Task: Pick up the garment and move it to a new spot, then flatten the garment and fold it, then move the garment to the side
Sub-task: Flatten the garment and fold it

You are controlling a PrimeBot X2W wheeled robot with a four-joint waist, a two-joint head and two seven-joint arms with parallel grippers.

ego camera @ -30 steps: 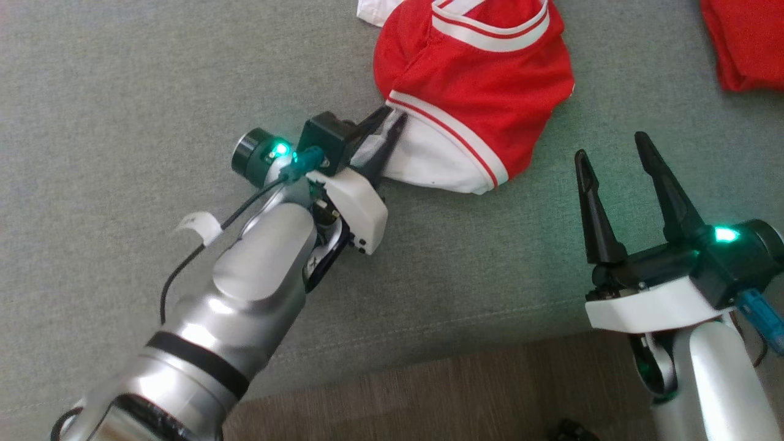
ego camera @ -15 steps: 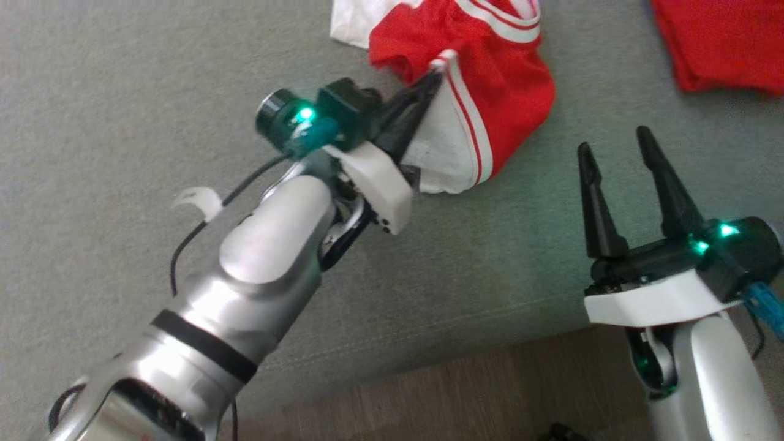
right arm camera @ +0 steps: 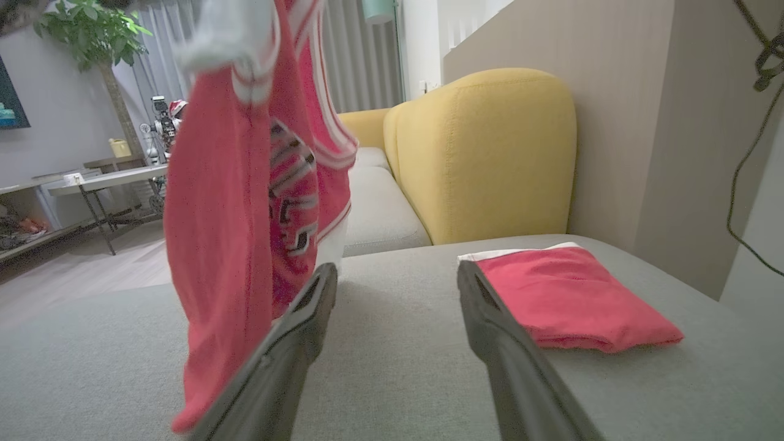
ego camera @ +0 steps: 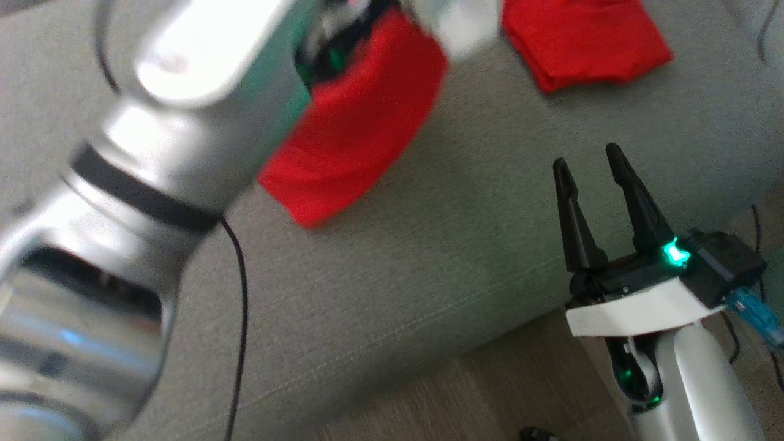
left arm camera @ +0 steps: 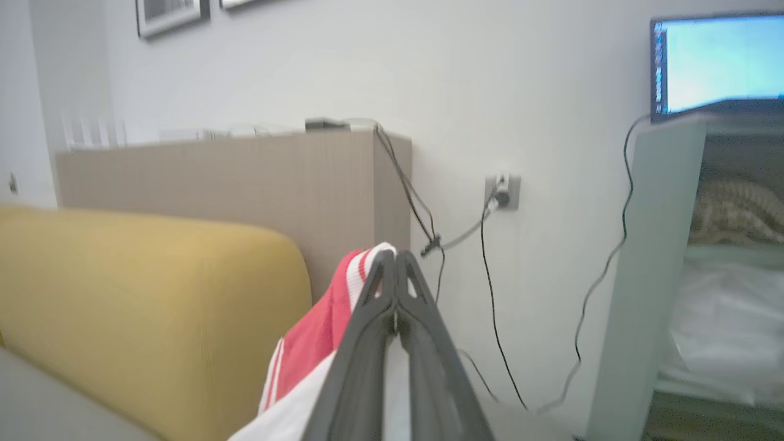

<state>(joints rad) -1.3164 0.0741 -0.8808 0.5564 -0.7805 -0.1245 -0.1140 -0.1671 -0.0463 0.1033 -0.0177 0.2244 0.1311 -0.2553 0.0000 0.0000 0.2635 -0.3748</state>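
Observation:
The garment (ego camera: 361, 122) is a red jersey with white trim and lettering. It hangs in the air above the grey cushion, its lower edge dangling free (right arm camera: 226, 257). My left gripper (left arm camera: 395, 263) is shut on a red-and-white edge of the garment (left arm camera: 318, 331), raised high. In the head view the left forearm (ego camera: 153, 122) is blurred and close to the camera, with the grip out of view past the top edge. My right gripper (ego camera: 591, 168) stands open near the cushion's front edge, to the right of the hanging garment, with nothing between its fingers (right arm camera: 300, 324).
A folded red cloth (ego camera: 582, 43) lies on the grey cushion (ego camera: 459, 214) at the far right (right arm camera: 569, 300). A yellow sofa arm (right arm camera: 484, 153) rises behind the cushion. Wood floor (ego camera: 478, 398) runs along the cushion's front edge. Cables hang on the wall (left arm camera: 490, 275).
My left gripper closed on the garment's edge and lifted it off the cushion, up toward the camera. The head view has shifted. The right gripper stays open.

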